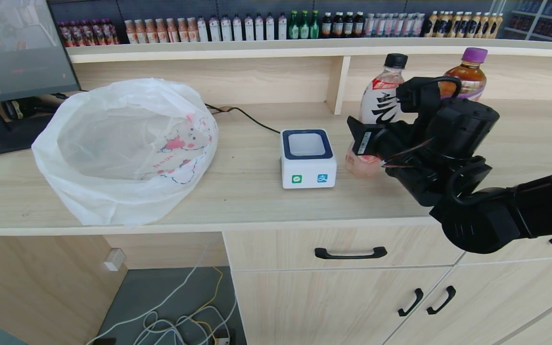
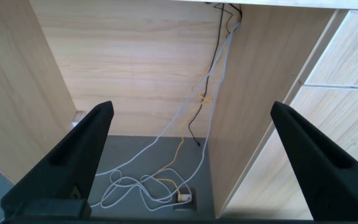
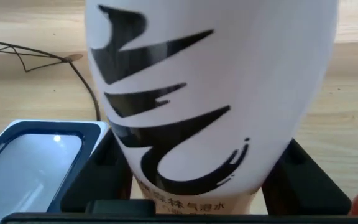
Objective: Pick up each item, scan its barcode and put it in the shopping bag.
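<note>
On your bench [image 1: 257,196]: 1 bag [image 1: 127,148], 1 scanner [image 1: 307,158], 1 purple-cap bottle [image 1: 472,74], 1 black-cap bottle [image 1: 379,101] pinched by R jaws; L jaws spread.

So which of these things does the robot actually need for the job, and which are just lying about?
For the job: black-capped bottle in the right gripper, purple-capped bottle, scanner, shopping bag.
Just lying about: monitor, bottles on the back shelf, cables on the floor.
</note>
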